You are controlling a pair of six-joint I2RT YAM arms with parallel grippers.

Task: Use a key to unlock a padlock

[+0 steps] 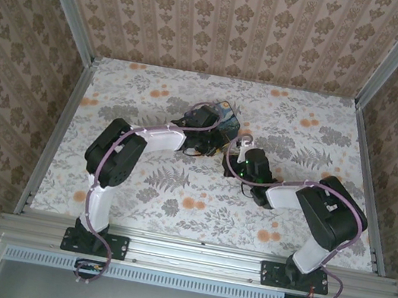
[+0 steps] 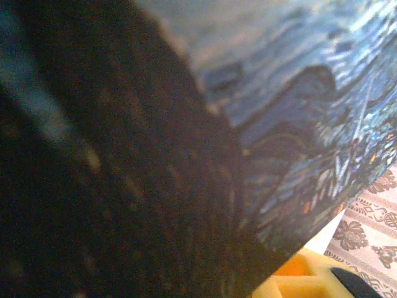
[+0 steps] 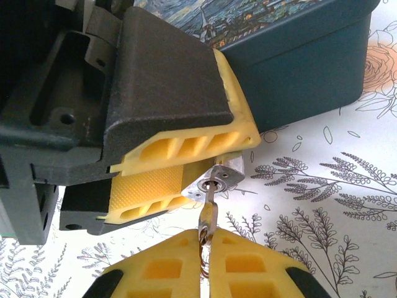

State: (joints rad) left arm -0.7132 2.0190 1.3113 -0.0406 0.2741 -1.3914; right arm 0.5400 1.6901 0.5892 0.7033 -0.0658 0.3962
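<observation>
One dark blue box [image 3: 310, 68] with a swirl-painted lid stands on the flowered table [image 3: 322, 205], and both grippers meet just in front of it. The left gripper [image 3: 217, 166] lies against the box's front wall, and its two yellow pads [image 3: 180, 146] are clamped on the one small padlock [image 3: 218, 179]. The padlock's silvery end, with the keyhole, pokes out towards the camera. The right gripper [image 3: 205, 245] sits further out from the box, its two yellow fingers pressed together on the one thin key [image 3: 207, 218]. The key points back at the box with its tip at the keyhole. From above, the two arms [image 1: 117, 154] bend in from either side towards the box. In the left wrist view, the painted surface is close and blurred.
</observation>
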